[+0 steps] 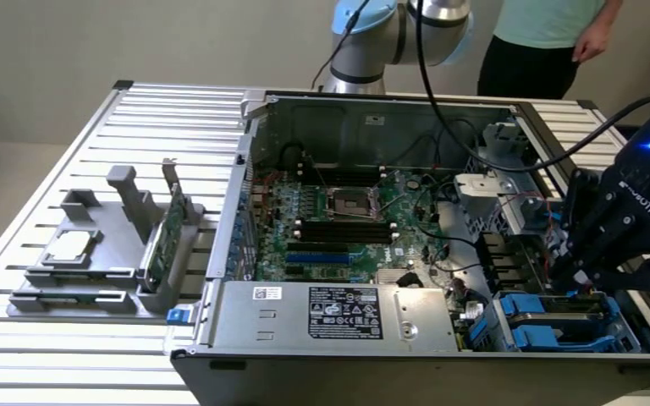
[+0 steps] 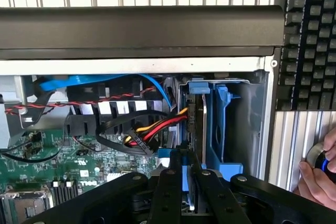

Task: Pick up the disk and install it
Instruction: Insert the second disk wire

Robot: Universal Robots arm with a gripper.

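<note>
One disk (image 2: 197,129) matters here, and you'll find it standing on edge in the blue carrier (image 2: 220,124) of the drive bay, at the front corner of the open computer case (image 1: 337,106). Your hand (image 2: 190,179) sits right on it: in the wrist view the two black fingers (image 2: 173,192) are drawn narrow, one on each side of the disk's thin edge, apparently pinching it, though the contact itself is hard to make out. In the exterior view the hand (image 1: 579,275) hangs over the bay at that view's right, just above the blue rails (image 1: 551,317).

Just beside the disk a bundle of red, yellow and black wires (image 2: 157,127) ends in a black plug close to the disk's edge, and a blue flat cable (image 2: 105,82) arcs above them. A twisted red-and-black wire (image 2: 79,102) runs across near the green motherboard (image 1: 337,224).

Further out, you have the silver power supply (image 1: 337,313) along the case's near wall, with its printed label. On the counter (image 1: 133,114), at the exterior view's left, a grey holder (image 1: 105,254) carries a square silver chip (image 1: 71,245) and a thin green card (image 1: 173,233) standing upright. A black keyboard (image 2: 312,35) lies beyond the case, and a person's hand (image 2: 320,177) rests on a round knob on the counter. A person in a light green shirt (image 1: 545,21) stands behind the robot arm (image 1: 388,34).
</note>
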